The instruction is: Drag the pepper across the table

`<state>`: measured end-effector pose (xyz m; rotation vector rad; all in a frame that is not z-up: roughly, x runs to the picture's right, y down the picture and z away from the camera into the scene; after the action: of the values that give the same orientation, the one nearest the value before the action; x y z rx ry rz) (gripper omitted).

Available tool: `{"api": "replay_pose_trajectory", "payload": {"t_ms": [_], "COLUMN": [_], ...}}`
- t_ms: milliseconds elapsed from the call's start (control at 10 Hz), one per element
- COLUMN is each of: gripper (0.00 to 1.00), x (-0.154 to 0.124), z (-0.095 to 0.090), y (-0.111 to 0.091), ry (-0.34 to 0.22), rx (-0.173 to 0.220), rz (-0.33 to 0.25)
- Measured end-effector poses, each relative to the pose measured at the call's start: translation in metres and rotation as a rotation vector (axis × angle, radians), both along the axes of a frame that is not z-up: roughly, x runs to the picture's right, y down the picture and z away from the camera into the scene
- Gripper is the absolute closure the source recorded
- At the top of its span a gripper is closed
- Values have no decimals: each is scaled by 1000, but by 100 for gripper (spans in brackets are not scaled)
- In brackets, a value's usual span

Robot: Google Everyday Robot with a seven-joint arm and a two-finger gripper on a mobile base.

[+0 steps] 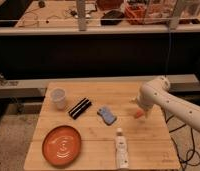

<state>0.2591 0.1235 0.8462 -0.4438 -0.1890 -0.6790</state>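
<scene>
The tool [141, 108] is hanging low, right over the small orange pepper [138, 114] lying toward the right side of the wooden surface [93, 137], apparently positioning to drag it, though I cannot tell whether it is gripping.

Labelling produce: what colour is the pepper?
Orange-red; camera view, pepper directly beneath the gripper on the table.

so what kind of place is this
Probably a robot lab or workshop: a bench with cables behind, a wooden table, and the gripper at the pepper near its right edge.
</scene>
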Motion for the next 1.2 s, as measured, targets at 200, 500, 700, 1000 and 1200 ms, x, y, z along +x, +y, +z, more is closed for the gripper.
{"api": "replay_pose_trajectory", "payload": {"t_ms": [200,500,700,1000,1200], "gripper": [20,20,20,20,20], "x": [0,2,3,8,5], "z": [4,7,8,7,9], "y": [5,14,17,24,26], "ry": [-7,-14,-14,-15,-19], "rx": [-11,-29,-37,-41,-49], "rz": [-2,9,14,32,43]}}
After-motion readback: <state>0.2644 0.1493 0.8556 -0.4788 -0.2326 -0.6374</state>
